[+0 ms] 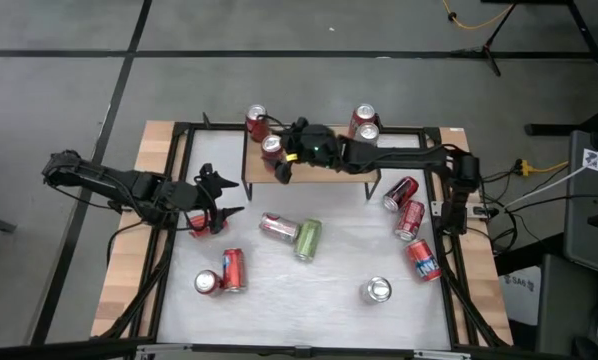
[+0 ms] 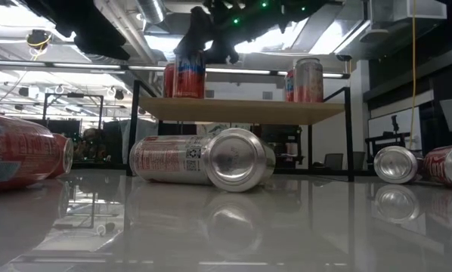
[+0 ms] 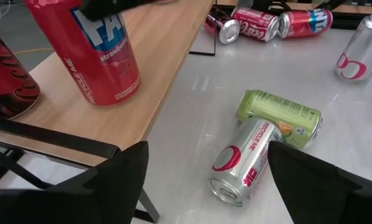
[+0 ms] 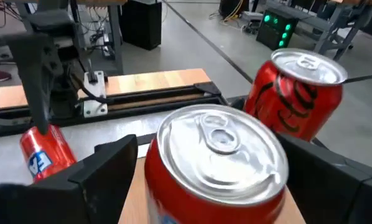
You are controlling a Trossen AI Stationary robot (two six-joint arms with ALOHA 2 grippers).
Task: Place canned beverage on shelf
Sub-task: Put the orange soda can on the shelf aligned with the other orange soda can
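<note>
The shelf (image 1: 329,176) stands at the table's far middle and also shows in the low view (image 2: 241,111). A red strawberry soda can (image 1: 271,147) stands upright on the shelf's left part and also shows in the left wrist view (image 3: 102,56). My right gripper (image 1: 279,150) reaches across the shelf from the right. It is open, with a finger on either side of the can's upper part (image 4: 217,149). My left gripper (image 1: 222,197) is open and empty over the table, left of the shelf. A red can (image 1: 199,225) lies beside it. My right gripper's fingers (image 4: 111,168) stand on either side of the upright can's top (image 4: 217,149), coming level from the table's right. A narrow gap shows at one finger. I cannot tell whether the other finger touches the can. The can's base rests on the shelf top (image 2: 188,97).
A dark red cola can (image 1: 256,120) stands at the shelf's far left corner and two cans (image 1: 365,125) at its right end. A silver-red can (image 1: 279,227) and a green can (image 1: 308,238) lie mid-table. More cans lie at front left (image 1: 224,272) and right (image 1: 409,215).
</note>
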